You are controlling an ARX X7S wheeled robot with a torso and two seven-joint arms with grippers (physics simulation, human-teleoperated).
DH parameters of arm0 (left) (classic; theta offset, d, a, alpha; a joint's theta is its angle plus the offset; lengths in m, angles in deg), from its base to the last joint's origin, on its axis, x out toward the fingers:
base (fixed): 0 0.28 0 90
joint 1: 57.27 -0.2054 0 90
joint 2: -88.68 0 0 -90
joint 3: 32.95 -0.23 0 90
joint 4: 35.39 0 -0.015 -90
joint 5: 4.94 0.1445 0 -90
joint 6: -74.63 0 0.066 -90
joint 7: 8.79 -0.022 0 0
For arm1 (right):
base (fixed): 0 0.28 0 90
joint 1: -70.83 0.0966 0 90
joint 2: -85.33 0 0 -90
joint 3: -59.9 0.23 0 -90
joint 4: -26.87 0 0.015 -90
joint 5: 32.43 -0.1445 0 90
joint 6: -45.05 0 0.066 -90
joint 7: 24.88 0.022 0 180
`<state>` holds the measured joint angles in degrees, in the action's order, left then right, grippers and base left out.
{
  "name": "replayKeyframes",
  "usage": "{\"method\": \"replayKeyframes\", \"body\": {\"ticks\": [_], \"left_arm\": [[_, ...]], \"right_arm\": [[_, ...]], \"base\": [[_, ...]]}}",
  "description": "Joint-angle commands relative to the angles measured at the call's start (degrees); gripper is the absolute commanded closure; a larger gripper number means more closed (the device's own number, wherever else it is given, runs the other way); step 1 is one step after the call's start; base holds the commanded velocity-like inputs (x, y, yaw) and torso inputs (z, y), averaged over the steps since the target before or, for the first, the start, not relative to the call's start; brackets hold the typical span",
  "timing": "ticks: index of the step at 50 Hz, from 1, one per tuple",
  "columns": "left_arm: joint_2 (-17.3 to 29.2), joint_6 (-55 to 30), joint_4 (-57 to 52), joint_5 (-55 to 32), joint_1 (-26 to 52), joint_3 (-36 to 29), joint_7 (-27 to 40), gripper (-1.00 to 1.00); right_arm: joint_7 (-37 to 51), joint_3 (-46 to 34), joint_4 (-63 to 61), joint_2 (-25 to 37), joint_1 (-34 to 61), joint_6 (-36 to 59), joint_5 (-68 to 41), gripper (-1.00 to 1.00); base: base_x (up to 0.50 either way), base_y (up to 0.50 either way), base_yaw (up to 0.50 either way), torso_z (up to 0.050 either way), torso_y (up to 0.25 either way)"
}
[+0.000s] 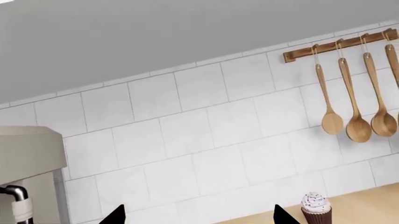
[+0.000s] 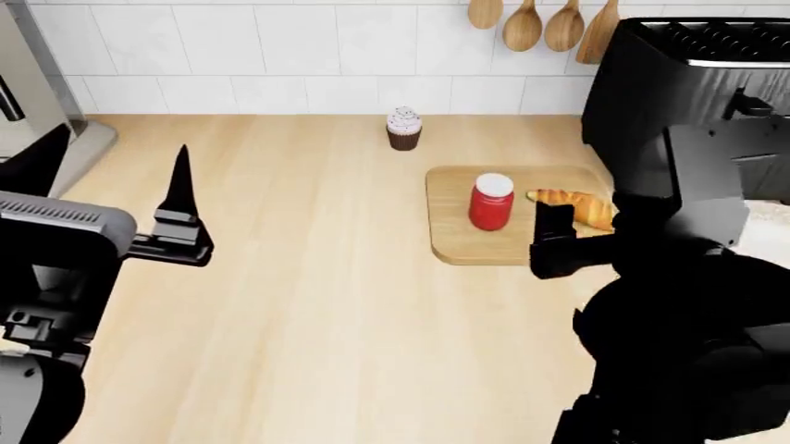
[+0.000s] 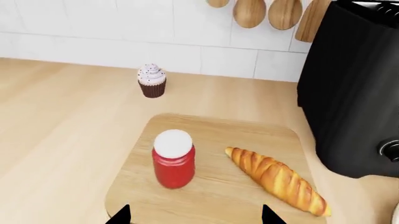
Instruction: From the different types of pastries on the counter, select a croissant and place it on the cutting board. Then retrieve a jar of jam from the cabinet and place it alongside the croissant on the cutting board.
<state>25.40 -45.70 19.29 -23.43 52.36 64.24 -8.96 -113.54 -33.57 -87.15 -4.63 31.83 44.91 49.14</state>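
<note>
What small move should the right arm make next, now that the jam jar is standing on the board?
Probably just lift the right end effector up and back. Its tips are spread and empty, the jam jar stands upright on the cutting board beside the ridged golden pastry, not touching it. Both items look placed, so clearing the arm without bumping the jar seems the only thing left.

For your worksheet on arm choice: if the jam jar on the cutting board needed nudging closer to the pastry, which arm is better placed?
Right. Its gripper hangs open at the cutting board, beside the jam jar and pastry. The left gripper is far across the counter.
</note>
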Motion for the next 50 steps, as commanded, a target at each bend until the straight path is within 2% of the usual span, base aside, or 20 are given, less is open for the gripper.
{"method": "replayKeyframes", "body": {"ticks": [1, 17, 36, 50], "left_arm": [[-0.2, 0.0, -3.3, -1.5, -3.1, 2.1, 0.4, -1.0], [-1.1, -2.3, -9.9, -6.2, -9.1, 7.6, 2.0, -1.0], [-0.9, -3.2, -11.4, -5.3, -11.0, 7.7, 3.8, -1.0], [0.8, -7.8, -15.8, -7.6, -12.8, 11.4, 5.8, -1.0]], "right_arm": [[-1.3, -2.0, -16.2, 0.0, -12.3, 0.1, 2.5, -1.0], [-1.3, -1.8, -23.2, 0.0, -18.0, 0.1, 4.9, -1.0], [-1.3, -0.5, -25.9, 0.0, -19.3, 0.1, 2.8, -1.0], [-1.3, -1.9, -27.0, 0.0, -20.1, 0.1, 5.5, -1.0]], "base": [[0.0, 0.0, 0.0, 0.0, 0.0], [0.0, 0.0, 0.0, 0.0, 0.0], [0.0, 0.0, 0.0, 0.0, 0.0], [0.0, 0.0, 0.0, 0.0, 0.0]]}}
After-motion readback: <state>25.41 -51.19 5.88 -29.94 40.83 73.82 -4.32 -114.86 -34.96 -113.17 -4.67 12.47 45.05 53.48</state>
